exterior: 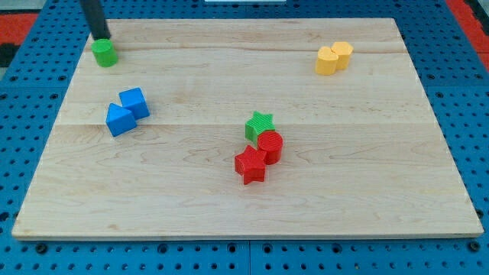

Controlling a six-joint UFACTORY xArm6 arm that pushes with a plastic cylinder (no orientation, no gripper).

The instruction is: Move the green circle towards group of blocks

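The green circle [105, 53] sits near the board's top left corner. My tip [100, 37] is just above it toward the view's top, touching or nearly touching its far edge. A group of blocks lies near the middle: a green star [259, 124], a red circle [270, 145] and a red star [250, 164], all touching or nearly so.
A blue cube [134, 102] and a blue triangle [118, 120] sit together at the left. Two yellow blocks [334, 58] sit at the top right. The wooden board [367, 176] lies on a blue pegboard.
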